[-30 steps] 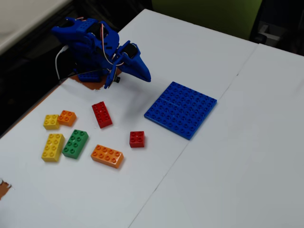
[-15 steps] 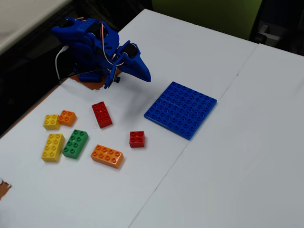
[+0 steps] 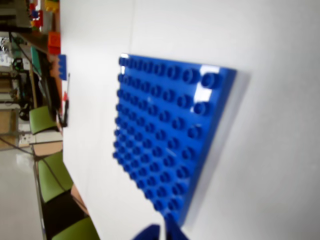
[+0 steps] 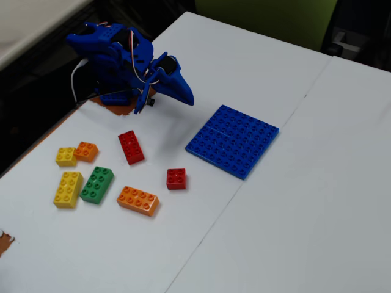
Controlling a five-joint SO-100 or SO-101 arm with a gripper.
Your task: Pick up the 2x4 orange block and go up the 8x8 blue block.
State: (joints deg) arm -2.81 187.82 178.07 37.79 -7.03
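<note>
One flat studded 8x8 blue block [image 4: 233, 141], glossy rectangular 2x4 orange block [image 4: 138, 201]

White table [image 4: 317, 201] carries the 8x8 blue block [image 4: 233, 140], the 2x4 orange block [image 4: 138, 200] and other bricks

The 2x4 orange block [image 4: 138, 201] lies flat, well left of the 8x8 blue block [image 4: 233, 141].

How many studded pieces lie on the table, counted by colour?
Orange: 2, the long brick and the small one
Red: 2
Yellow: 2
Green: 1
Blue: 1, the baseplate
Total: 8
</note>
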